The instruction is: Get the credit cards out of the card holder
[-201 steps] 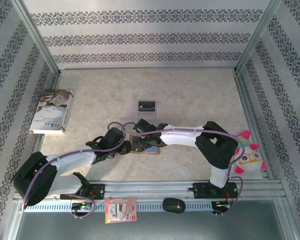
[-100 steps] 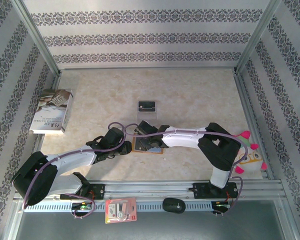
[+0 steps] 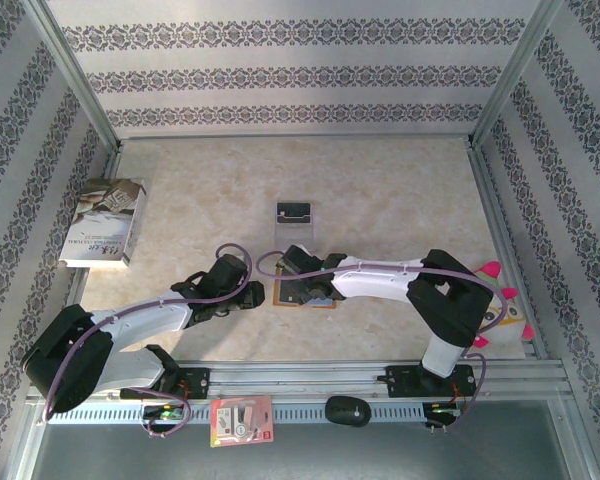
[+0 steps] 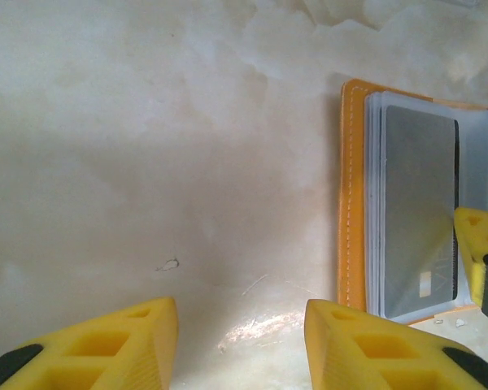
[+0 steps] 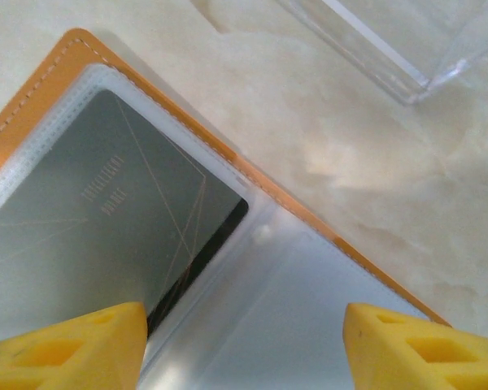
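Card holder [image 3: 321, 303], orange-tan leather, lying open and flat on the table [image 3: 400, 190] near its front middle. From above, the right gripper [image 3: 304, 291] is covering most of it, leaving an orange edge and parts of the card and clear sleeve showing. Grey card [image 5: 106, 219] sitting inside a cloudy clear sleeve, its print too faint to read; whether the neighbouring sleeve is holding anything is hard to tell. Right gripper: yellow fingers spreading wide over the sleeves, pinching nothing. Left gripper [image 4: 240, 349]: hovering over bare table just left of the holder, fingers parted, nothing between them. Clear plastic stand [image 5: 374, 41] sitting just behind the holder, cut off in the right wrist view. Black card [image 3: 294, 211] with a white mark showing at the stand's far side; whether in it or against it is unclear. Book [image 3: 105, 222] lying far left. Plush toy [image 3: 500, 312] peeking out, half hidden behind the right arm. Red-and-white packet [image 3: 242, 420] lying in front of the arm bases
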`<action>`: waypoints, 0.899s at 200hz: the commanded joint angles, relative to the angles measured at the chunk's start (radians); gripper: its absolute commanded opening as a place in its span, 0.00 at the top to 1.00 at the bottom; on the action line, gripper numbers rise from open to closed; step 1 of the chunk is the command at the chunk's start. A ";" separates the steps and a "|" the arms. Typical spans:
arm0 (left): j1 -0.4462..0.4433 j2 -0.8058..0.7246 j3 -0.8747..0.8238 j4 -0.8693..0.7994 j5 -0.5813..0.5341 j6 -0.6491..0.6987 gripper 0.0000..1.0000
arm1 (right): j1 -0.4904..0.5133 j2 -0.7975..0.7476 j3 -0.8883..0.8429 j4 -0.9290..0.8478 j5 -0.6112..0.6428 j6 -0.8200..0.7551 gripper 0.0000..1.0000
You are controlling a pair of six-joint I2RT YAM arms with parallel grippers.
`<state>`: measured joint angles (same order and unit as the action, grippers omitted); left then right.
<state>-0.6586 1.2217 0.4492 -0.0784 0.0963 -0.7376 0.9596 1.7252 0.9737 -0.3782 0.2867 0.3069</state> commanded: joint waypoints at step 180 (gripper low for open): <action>-0.059 0.345 0.252 0.030 0.030 0.187 0.46 | -0.177 -0.207 -0.142 0.139 -0.534 0.216 0.66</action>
<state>-0.7059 1.5265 0.6857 -0.0624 0.1261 -0.5850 0.8066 1.5105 0.8623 -0.2955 -0.1276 0.4557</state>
